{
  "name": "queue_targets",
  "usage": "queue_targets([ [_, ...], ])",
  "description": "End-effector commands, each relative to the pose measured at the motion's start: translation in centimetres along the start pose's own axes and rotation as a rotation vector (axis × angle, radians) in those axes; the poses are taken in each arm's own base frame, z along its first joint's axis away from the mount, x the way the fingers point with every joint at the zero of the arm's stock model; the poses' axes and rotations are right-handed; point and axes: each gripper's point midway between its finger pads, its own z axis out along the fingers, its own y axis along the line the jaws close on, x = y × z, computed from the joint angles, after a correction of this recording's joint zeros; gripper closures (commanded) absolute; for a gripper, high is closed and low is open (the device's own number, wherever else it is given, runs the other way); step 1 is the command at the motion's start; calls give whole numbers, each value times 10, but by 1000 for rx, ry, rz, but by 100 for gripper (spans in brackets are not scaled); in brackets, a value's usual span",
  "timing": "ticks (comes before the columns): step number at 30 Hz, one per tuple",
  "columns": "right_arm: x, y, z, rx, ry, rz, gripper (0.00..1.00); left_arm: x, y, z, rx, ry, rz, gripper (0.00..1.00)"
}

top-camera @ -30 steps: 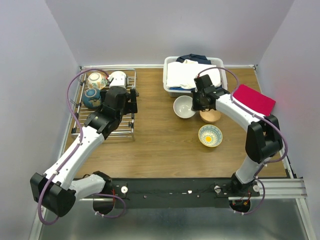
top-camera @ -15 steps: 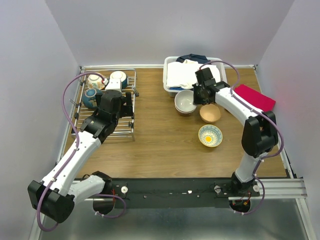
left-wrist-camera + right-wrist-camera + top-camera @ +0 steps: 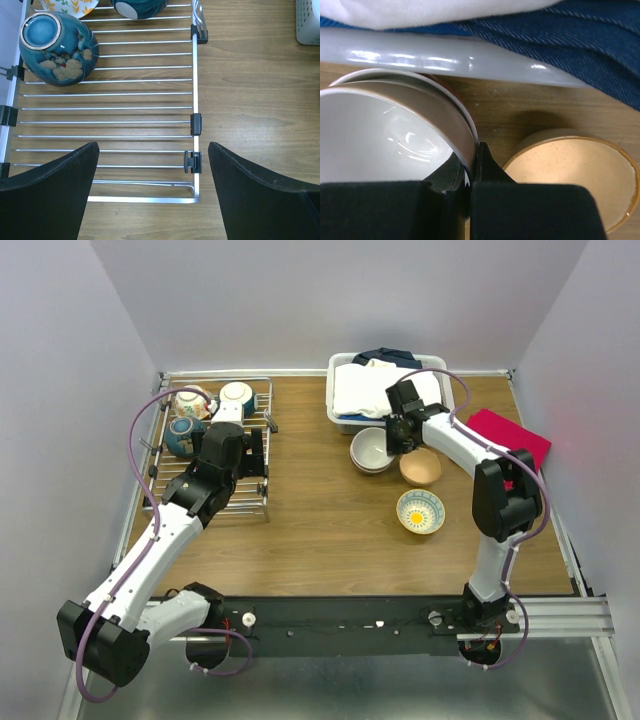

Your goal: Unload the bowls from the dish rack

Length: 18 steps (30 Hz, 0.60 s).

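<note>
Right tool (image 3: 472, 156) clenched on the rim of a white bowl (image 3: 380, 130) nested in another on the desk (image 3: 320, 520), just in front of the basket (image 3: 445, 50) and beside a tan bowl (image 3: 575, 175); a patterned bowl (image 3: 420, 511) lies nearer the arms. Left tool (image 3: 152, 150) hangs released and empty above the rack (image 3: 125, 95), where a blue bowl (image 3: 57, 47), a floral bowl (image 3: 191, 403) and a third bowl (image 3: 237, 395) stand at the far end.

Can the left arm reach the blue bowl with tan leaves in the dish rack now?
Probably yes. The left tool is open above the dish rack, and the blue bowl with tan leaves sits ahead to its left on the bars, with nothing between them.
</note>
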Motion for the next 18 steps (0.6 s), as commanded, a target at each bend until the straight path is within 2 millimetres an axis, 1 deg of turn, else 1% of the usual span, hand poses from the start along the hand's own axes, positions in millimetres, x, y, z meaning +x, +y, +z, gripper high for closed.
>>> queue_targets([
  [1, -3, 11, 3, -50, 26, -19, 99, -1, 2, -2, 12, -9, 9, 1],
  [5, 12, 15, -1, -86, 88, -39, 99, 0, 0, -2, 21, -4, 11, 1],
  [6, 16, 22, -5, -127, 105, -42, 99, 0, 0, -2, 24, -2, 11, 1],
  [8, 23, 27, -10, -159, 134, -48, 99, 0, -2, -2, 35, 0, 11, 1],
  [9, 26, 34, -15, -197, 147, -52, 99, -1, -3, -1, 38, 1, 11, 1],
  [12, 32, 37, -19, -219, 168, -63, 97, -1, -4, 0, 44, 4, 13, 1],
  [15, 33, 43, -21, -250, 164, -62, 95, -2, -7, 1, 55, 8, 13, 1],
  [16, 33, 46, -21, -264, 164, -62, 94, -2, -7, 1, 55, 8, 12, 1],
  [17, 30, 49, -22, -273, 153, -59, 88, -2, -8, 1, 58, 10, 14, 1],
  [18, 30, 51, -21, -277, 151, -62, 85, -3, -8, 0, 60, 7, 11, 1],
])
